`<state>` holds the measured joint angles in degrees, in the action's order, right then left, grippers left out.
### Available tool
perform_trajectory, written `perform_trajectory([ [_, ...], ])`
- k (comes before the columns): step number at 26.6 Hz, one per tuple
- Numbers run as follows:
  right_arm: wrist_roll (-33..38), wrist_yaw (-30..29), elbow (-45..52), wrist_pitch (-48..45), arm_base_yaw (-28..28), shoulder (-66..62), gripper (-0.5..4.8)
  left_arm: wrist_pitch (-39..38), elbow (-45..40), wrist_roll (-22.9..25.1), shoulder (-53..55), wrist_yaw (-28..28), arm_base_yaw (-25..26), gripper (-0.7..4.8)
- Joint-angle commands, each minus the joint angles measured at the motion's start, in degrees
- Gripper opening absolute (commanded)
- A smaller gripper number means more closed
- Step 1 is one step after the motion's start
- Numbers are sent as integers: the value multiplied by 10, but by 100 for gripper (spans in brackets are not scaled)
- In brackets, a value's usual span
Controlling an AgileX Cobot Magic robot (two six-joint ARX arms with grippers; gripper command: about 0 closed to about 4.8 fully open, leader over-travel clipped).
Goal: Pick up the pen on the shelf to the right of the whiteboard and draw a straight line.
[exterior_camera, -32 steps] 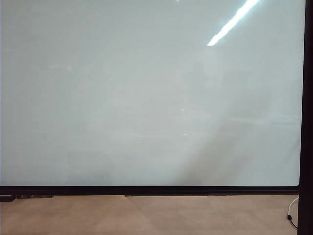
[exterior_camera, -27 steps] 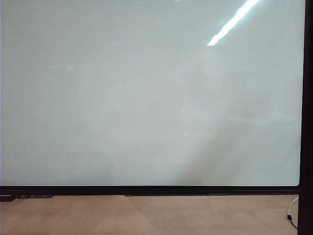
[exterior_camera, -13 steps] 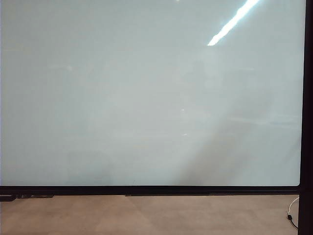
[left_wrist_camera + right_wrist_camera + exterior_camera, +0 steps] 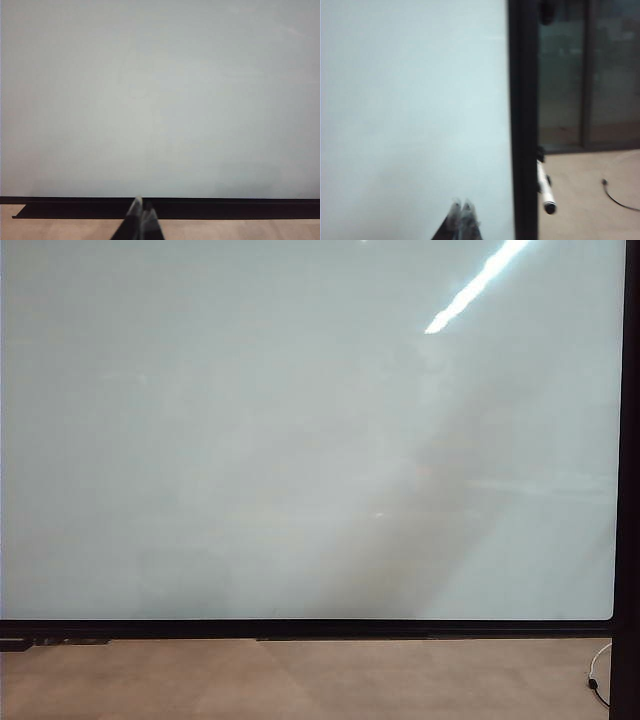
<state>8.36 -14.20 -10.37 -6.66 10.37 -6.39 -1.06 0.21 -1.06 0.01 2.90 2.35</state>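
One pen (image 4: 544,186) — both pincers (image 4: 141,210) (image 4: 461,207) closed, empty.

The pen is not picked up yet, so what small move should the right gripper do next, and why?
Probably the right gripper should open and swing toward the pen. Its fingertips are together and empty, facing the whiteboard, while the pen sits beyond the board's black frame, off to one side of the gripper. The left gripper is also shut, low before the board, far from the pen.
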Motion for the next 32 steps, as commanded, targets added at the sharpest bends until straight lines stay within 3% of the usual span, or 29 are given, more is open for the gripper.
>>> perform_trajectory([
  [1, -11, 5, -29, -54, 0, -41, 47, 0, 2, 0, 0, -1, 0, -5],
  [3, -13, 5, -40, -86, 3, -72, 95, -6, 2, 0, 0, -1, 0, -5],
  [8, -12, -36, -48, -146, 35, -149, 99, -14, 2, 0, 0, -1, 0, -5],
  [10, -9, -89, -48, -168, 74, -202, 99, -15, 2, 0, 0, -1, 0, -5],
  [15, -8, -137, -48, -200, 140, -277, 125, -14, 2, 0, 0, -1, 0, -5],
  [20, 50, -174, -48, -309, 207, -346, 131, -15, 2, 0, 0, -1, 0, -5],
  [32, 46, -166, -49, -488, 216, -530, 132, -24, 2, 0, 0, 2, 0, -5],
])
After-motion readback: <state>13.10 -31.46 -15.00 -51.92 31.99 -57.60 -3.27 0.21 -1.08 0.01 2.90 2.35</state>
